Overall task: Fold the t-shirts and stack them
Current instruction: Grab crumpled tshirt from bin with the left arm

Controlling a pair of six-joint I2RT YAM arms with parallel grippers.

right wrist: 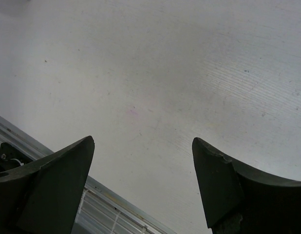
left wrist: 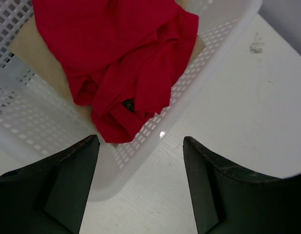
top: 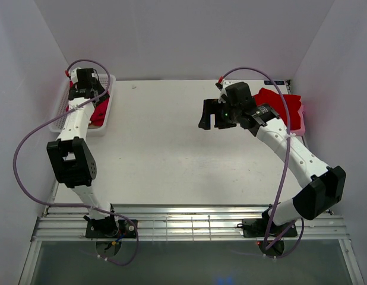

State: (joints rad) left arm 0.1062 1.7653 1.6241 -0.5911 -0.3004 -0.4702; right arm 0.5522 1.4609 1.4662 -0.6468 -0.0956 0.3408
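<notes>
We see the left claw [left wrist: 141,141] with fingers wide apart, empty, over the rim of the white basket [left wrist: 216,46] at the far left of the worktop [top: 165,142]. A crumpled red t-shirt [left wrist: 126,58] lies inside it on a tan sheet [left wrist: 38,53]. The right claw [right wrist: 143,141], also spread and empty, hangs over the worktop. Another red pile [top: 280,100] lies at the far right.

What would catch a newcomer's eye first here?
Bright red against all the white: a crumpled red heap of t-shirts in the white basket at the far left, the open left gripper over its rim, and a red pile at the far right edge of the table. The right gripper hangs open above the bare tabletop.
</notes>
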